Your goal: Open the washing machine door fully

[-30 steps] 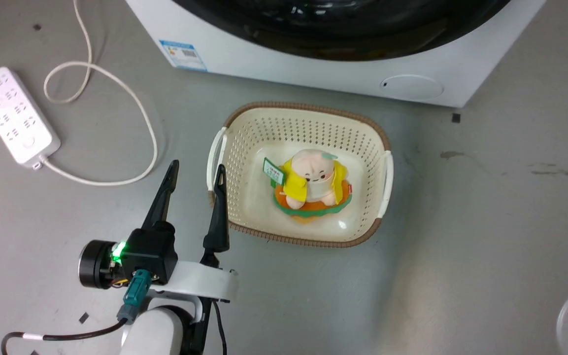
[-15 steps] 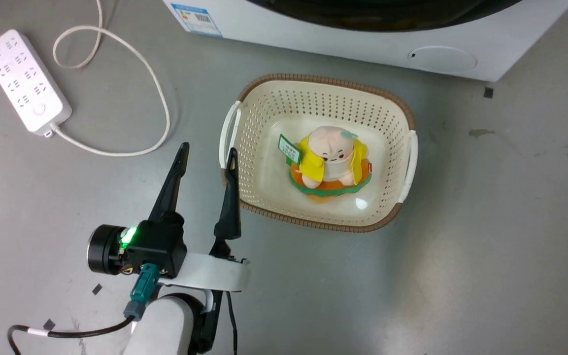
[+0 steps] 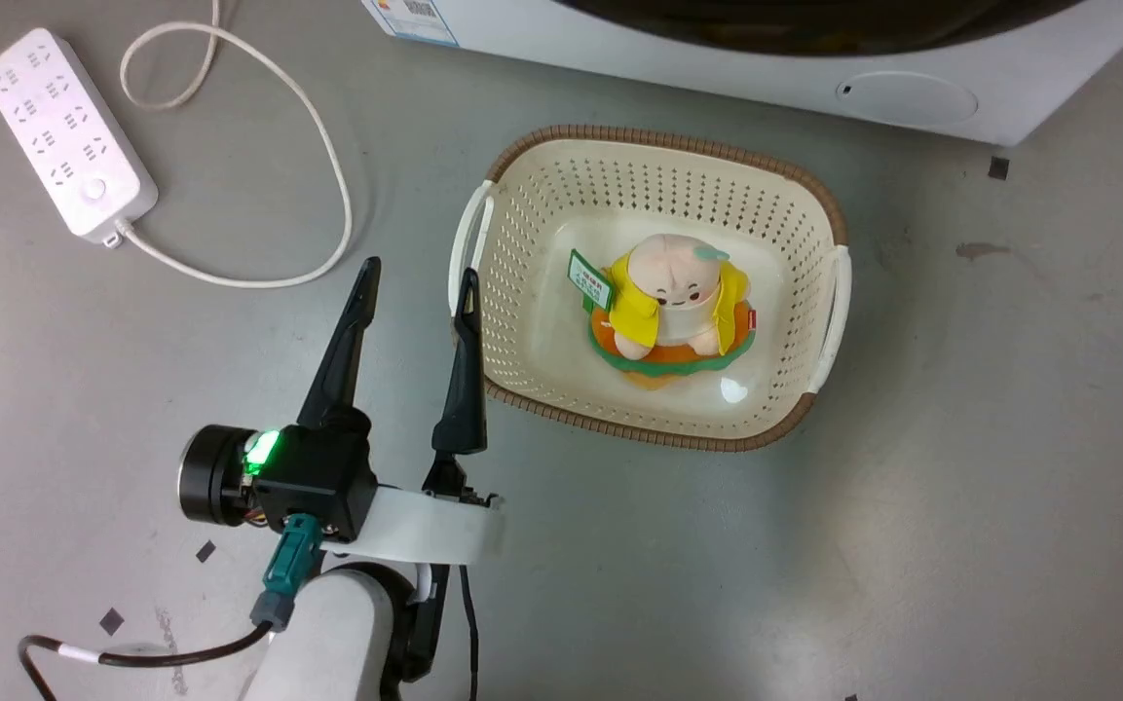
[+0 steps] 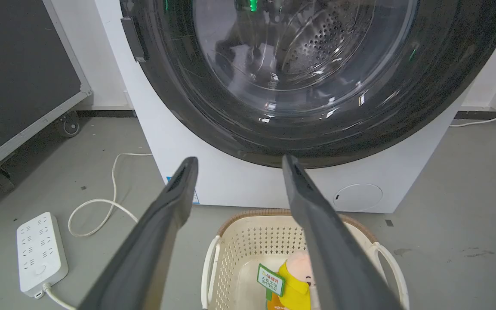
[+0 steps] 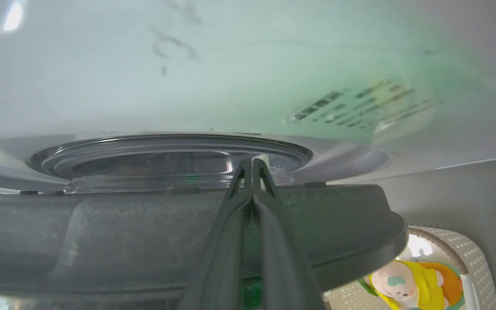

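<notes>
The washing machine (image 4: 230,181) is a white box in the left wrist view. Its door (image 4: 213,120), with a glossy black rim and clear glass, stands ajar from the front, the steel drum visible behind the glass. In the head view the machine's lower front (image 3: 717,58) runs along the top edge. My left gripper (image 3: 419,269) is open and holds nothing. It hovers over the floor beside the basket, pointing at the machine (image 4: 239,160). My right gripper (image 5: 252,162) is shut, its fingertips close against a dark grey rim, with a clear glass ring and a white surface beyond.
A cream perforated basket (image 3: 658,141) holding a plush toy (image 3: 678,292) stands on the grey floor in front of the machine. A white power strip (image 3: 69,131) and its looped cable (image 3: 327,146) lie to the left. A black wheeled case (image 4: 15,77) stands left of the machine.
The head camera has shifted, so machine, basket and power strip sit further up and to the right in the picture. The left gripper stays open beside the basket.
</notes>
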Controlling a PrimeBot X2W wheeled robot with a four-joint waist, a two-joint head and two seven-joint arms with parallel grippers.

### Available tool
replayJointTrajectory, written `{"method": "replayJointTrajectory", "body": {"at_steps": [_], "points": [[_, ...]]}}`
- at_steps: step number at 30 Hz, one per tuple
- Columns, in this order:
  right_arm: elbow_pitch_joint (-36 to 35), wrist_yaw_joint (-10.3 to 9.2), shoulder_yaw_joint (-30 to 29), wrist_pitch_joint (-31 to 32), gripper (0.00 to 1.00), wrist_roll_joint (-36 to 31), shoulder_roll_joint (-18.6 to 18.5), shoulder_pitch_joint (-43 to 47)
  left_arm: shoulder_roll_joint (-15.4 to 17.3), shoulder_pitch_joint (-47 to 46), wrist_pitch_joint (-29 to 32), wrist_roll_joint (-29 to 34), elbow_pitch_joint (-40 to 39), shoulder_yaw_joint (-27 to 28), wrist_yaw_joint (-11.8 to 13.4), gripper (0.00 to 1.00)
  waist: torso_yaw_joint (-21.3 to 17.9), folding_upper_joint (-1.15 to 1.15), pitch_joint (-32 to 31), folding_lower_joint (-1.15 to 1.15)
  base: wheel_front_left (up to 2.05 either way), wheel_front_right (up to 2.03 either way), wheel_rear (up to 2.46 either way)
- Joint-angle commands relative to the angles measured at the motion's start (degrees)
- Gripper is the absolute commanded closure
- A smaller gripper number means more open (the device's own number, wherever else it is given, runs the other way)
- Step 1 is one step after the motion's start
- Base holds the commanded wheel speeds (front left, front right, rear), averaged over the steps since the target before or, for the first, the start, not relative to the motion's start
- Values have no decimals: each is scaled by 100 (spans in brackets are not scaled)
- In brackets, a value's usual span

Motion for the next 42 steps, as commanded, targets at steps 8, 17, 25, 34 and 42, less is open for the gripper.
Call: {"method": "replayJointTrajectory", "body": {"at_steps": [8,17,25,34,42], "points": [[-128,7,-510,946,100,205,252,418,12,-16,-152,2,166,-29,48,0,-94,0,-522,0,0,0,0],[-56,7,-206,1536,100,1077,317,1497,72,325,-206,26,427,6,-32,0,-253,0,-1276,0,0,0,0],[334,7,875,1417,100,2118,318,2330,100,601,-206,24,551,59,-90,0,-351,0,-1719,0,0,0,0],[665,7,2964,1202,100,4169,319,3203,115,838,-206,-1,610,84,-179,0,-399,0,-2007,0,0,0,0],[69,7,5395,787,100,6212,319,4305,90,1020,-206,-91,794,6,-270,0,-319,0,-2158,0,0,0,0]]}}
